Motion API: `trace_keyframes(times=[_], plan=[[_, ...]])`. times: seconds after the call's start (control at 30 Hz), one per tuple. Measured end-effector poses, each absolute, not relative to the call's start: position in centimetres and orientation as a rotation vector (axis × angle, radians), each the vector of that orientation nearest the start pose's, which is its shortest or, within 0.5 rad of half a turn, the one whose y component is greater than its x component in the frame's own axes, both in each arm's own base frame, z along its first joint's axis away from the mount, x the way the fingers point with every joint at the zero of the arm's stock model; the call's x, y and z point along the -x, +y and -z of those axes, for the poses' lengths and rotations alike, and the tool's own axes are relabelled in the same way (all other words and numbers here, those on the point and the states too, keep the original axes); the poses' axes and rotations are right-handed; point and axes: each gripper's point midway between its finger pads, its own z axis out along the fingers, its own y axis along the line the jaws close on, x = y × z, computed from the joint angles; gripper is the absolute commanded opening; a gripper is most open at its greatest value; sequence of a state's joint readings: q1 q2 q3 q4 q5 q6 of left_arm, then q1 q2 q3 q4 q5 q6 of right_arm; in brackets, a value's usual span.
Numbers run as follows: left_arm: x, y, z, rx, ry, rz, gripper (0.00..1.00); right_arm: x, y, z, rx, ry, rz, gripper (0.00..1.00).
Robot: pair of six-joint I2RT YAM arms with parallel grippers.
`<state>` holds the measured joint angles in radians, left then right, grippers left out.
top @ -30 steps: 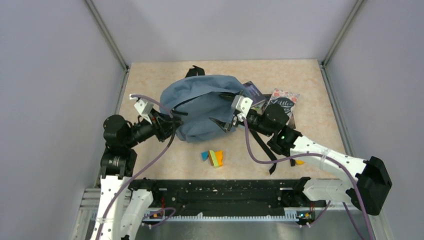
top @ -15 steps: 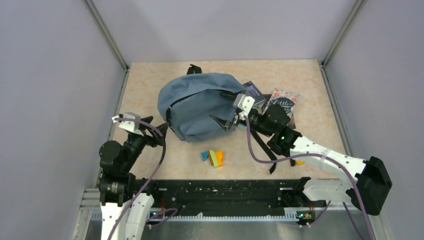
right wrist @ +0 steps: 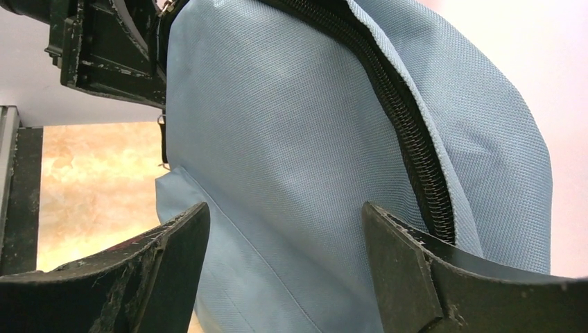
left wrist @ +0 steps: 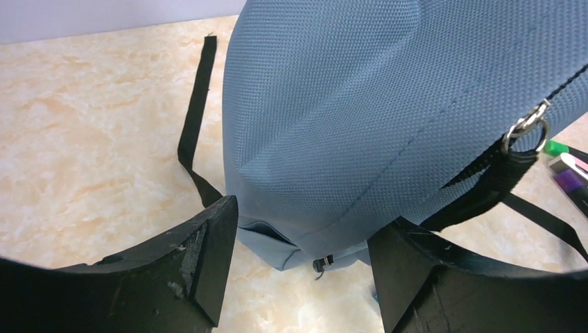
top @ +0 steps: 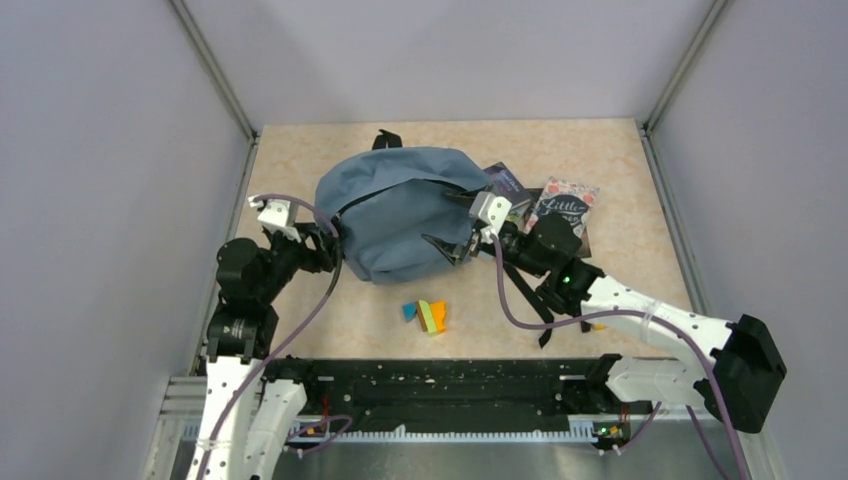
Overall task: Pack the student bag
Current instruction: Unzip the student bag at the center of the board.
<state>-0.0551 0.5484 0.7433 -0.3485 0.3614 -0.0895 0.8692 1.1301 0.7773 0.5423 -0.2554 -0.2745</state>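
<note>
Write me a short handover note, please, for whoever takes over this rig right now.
Left gripper: jaws open, holding nothing, at the left edge of the student bag.
Right gripper: jaws open, straddling fabric on the bag's right side, beside the zipper, which looks closed there.
The bag lies mid-table. The books lie outside it to the right, and the coloured blocks lie in front.
Done: nothing visibly packed.
Left: open the bag, then load the books and probably the blocks.

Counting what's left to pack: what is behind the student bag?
A purple book pokes out from behind the student bag at its right edge, beside a floral-cover book. The bag hides the rest of it and anything else there.
</note>
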Motion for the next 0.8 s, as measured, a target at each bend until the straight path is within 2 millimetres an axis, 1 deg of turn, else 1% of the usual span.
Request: trace_keyframes(times=[0.03,0.1,0.23,0.3,0.37,0.43,0.53,0.7,0.8], plan=[[-24.8,-8.1,-28.0,-0.244,1.717,0.425,0.69,-23.8,33.3,-33.1,0.942,1.064,-0.672,0.77],[-25.0,-8.3,-28.0,-0.255,1.719,0.440,0.61,-23.7,33.3,-33.0,0.940,1.066,-0.675,0.76],[-24.9,-9.2,-28.2,-0.285,1.707,0.491,0.33,-23.7,33.3,-32.9,0.940,1.067,-0.680,0.75],[-24.7,-9.6,-28.4,-0.304,1.701,0.517,0.17,-23.6,33.3,-32.8,0.938,1.068,-0.686,0.75],[-24.4,-10.0,-28.4,-0.322,1.694,0.538,0.07,-23.4,33.4,-32.6,0.945,1.070,-0.699,0.75],[-24.1,-10.3,-28.4,-0.337,1.685,0.554,0.00,-23.0,33.6,-32.6,0.958,1.062,-0.721,0.75],[-23.4,-10.6,-28.3,-0.355,1.664,0.573,0.00,-21.8,34.2,-32.6,0.988,1.043,-0.754,0.75],[-22.3,-11.0,-28.5,-0.381,1.631,0.590,0.00,-17.8,36.4,-32.4,1.065,0.992,-0.835,0.70],[-22.1,-11.2,-28.5,-0.387,1.625,0.602,0.00,-16.4,37.5,-32.6,1.073,0.971,-0.884,0.66]])
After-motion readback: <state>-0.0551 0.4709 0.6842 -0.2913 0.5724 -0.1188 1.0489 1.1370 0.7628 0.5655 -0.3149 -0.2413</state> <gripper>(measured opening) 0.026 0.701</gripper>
